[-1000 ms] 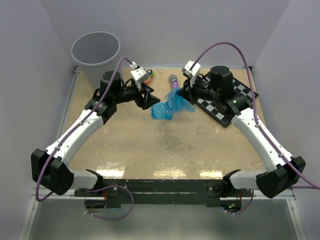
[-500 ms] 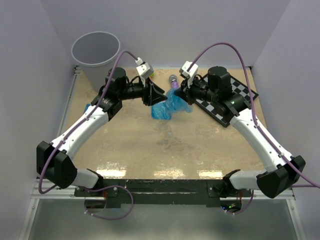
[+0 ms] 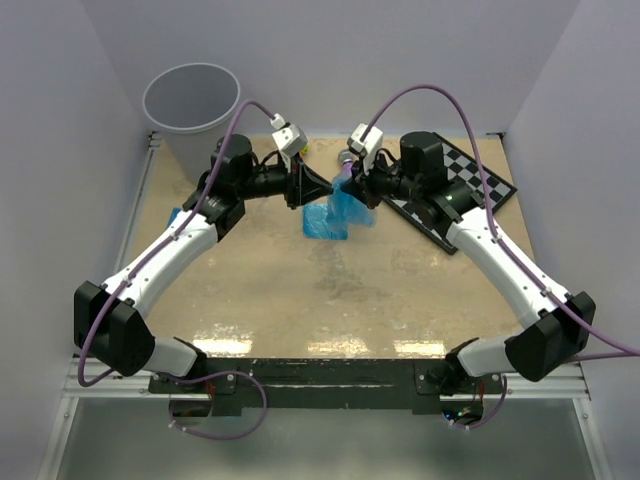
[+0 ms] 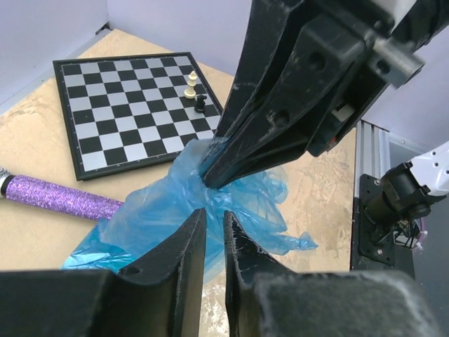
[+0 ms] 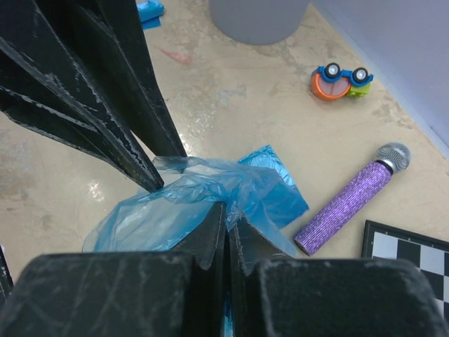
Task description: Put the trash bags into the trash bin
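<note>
A crinkly blue trash bag (image 3: 338, 212) (image 4: 158, 217) (image 5: 175, 203) hangs between both grippers near the back middle of the table. My right gripper (image 3: 347, 184) (image 5: 228, 209) is shut on its top fold. My left gripper (image 3: 318, 186) (image 4: 215, 216) faces it at the film's edge, its jaws a narrow gap apart with blue film in the gap. A flatter blue piece (image 5: 280, 186) lies under the bag. Another small blue wad (image 3: 177, 215) lies beside the left arm. The grey trash bin (image 3: 190, 103) (image 5: 256, 17) stands upright at the back left.
A purple glittery microphone (image 4: 63, 198) (image 5: 345, 205) lies just behind the bag. A chessboard (image 3: 470, 185) (image 4: 119, 105) with two pieces sits at the back right. A small toy car (image 5: 340, 83) rests near the back wall.
My left gripper has swung right to the bag and its jaws have narrowed. The right gripper has shifted slightly left, still holding the bag.
</note>
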Available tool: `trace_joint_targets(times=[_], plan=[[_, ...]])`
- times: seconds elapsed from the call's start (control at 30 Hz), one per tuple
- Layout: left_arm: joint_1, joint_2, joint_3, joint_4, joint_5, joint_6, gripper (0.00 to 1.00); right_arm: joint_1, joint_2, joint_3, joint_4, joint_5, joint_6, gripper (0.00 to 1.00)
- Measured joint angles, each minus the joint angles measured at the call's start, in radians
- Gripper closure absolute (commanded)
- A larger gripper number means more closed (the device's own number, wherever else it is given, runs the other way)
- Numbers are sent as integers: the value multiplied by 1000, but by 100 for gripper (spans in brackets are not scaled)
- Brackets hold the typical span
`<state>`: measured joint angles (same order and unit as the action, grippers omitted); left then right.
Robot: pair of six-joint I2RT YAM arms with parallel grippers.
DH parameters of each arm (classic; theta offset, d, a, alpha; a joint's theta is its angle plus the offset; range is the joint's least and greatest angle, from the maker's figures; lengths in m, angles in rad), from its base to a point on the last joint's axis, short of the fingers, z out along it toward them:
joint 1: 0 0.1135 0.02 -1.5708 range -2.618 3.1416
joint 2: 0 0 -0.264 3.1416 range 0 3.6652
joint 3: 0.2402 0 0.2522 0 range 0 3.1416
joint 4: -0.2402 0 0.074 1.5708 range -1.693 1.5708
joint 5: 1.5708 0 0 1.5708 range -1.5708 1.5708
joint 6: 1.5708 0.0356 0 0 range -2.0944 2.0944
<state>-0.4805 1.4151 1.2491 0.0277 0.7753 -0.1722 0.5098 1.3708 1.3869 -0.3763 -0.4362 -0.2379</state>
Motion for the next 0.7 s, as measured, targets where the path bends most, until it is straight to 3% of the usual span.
trace_joint_targets(times=[0.17, 0.3, 0.53, 0.7], plan=[[0, -15, -19, 0, -34, 8, 100, 0, 25, 1, -1, 6, 4, 100], [0, -50, -62, -8, -61, 19, 100, 0, 19, 0, 0, 5, 11, 100], [3, -86, -97, -19, -95, 28, 100, 1, -20, -18, -2, 26, 20, 52], [23, -114, -101, -27, -112, 29, 100, -1, -63, -66, 4, 116, 14, 53]])
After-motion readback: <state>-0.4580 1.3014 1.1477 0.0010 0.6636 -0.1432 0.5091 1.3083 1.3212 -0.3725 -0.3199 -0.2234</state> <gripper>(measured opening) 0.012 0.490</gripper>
